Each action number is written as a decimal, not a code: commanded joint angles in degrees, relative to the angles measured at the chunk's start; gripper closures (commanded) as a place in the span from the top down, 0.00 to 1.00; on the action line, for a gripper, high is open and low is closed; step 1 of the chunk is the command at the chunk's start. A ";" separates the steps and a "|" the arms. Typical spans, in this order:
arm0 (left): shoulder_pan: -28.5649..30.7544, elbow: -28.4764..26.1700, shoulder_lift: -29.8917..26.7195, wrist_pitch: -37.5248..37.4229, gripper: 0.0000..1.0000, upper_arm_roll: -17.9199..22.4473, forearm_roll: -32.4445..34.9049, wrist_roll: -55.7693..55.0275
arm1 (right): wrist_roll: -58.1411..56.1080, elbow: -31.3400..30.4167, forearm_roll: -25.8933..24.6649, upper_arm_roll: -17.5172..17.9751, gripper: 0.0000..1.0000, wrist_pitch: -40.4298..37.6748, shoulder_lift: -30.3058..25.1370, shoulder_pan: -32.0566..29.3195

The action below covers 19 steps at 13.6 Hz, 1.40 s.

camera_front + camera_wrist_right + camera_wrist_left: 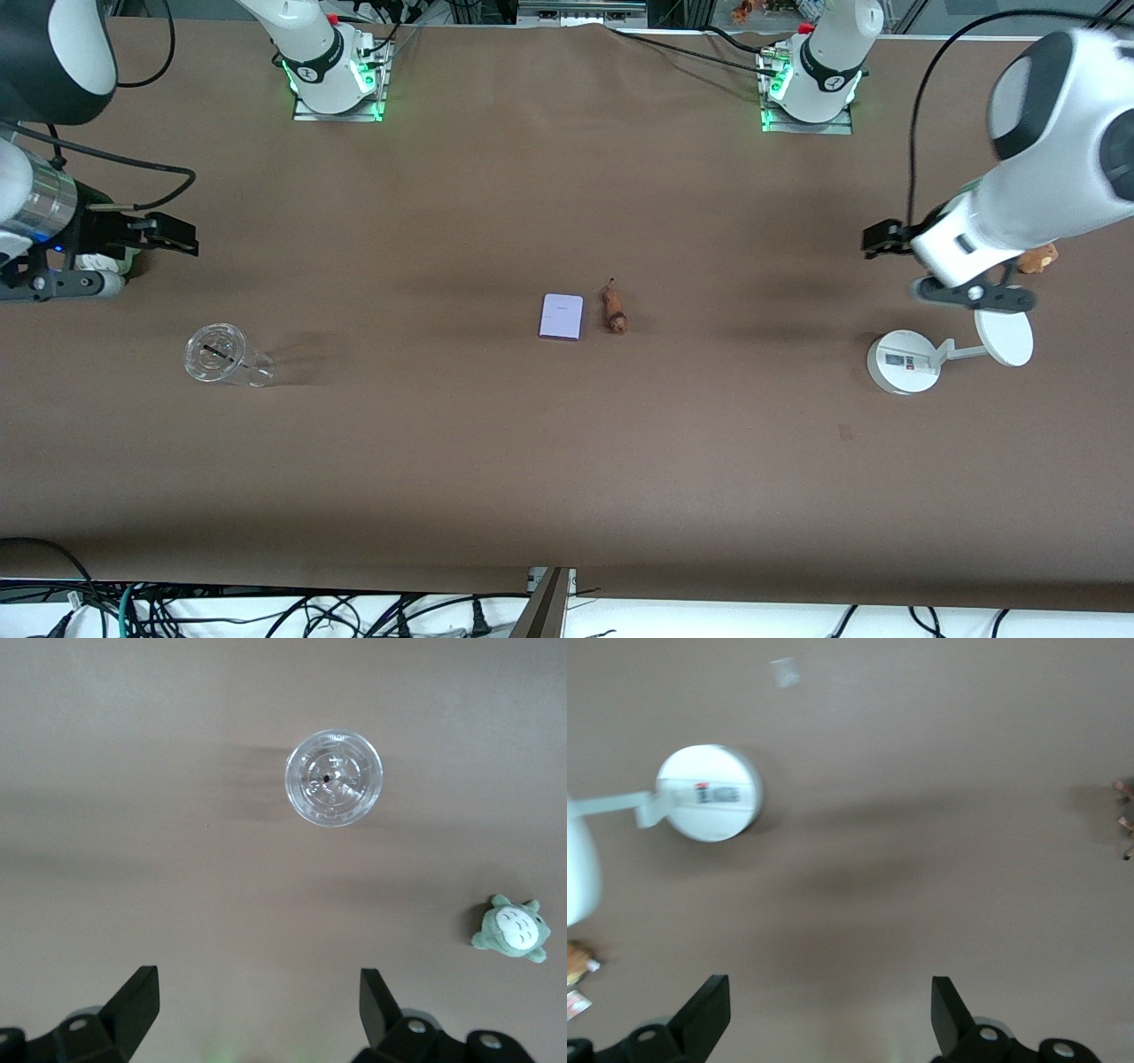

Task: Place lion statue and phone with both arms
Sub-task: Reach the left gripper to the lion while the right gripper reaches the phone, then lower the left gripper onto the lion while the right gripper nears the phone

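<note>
Two grippers hover with fingers spread wide, holding nothing: the left gripper [824, 1019] above bare table beside the white stand [904, 361], the right gripper [257, 1014] near the clear cup [217, 354]. Mid-table, well apart from the stand, the phone [562, 316] lies just beside the lion statue [614, 310], open tabletop all around.

The tabletop [567, 461] is plain matte brown. The phone [561, 316] is pale lavender-white; the lion statue [614, 310] is reddish-brown with a thin dark tail. The stand [904, 361] is white with a small label, possibly red and black. The glass [217, 354] is clear. The plush [511, 929] is grey-green with a white belly.
</note>
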 commanded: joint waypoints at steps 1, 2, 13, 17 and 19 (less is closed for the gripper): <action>-2.30 1.25 6.79 6.04 1.00 -2.90 -1.47 -6.36 | 0.12 1.58 1.57 0.25 1.00 -0.65 1.10 0.43; -3.79 1.34 8.55 8.76 1.00 -3.70 -1.47 -9.00 | -0.14 1.67 1.57 0.25 1.00 -0.65 1.71 1.21; -24.01 1.08 30.09 45.59 1.00 -3.18 4.23 -32.39 | 0.73 2.46 5.79 0.16 1.00 12.87 13.04 5.35; -24.89 0.29 30.90 46.05 1.00 -3.18 6.09 -33.28 | 9.07 2.46 5.35 0.16 1.00 17.54 16.38 9.30; -26.03 0.20 30.90 45.71 0.96 -3.18 6.09 -33.89 | 11.45 2.46 5.27 0.16 1.00 18.78 17.70 11.50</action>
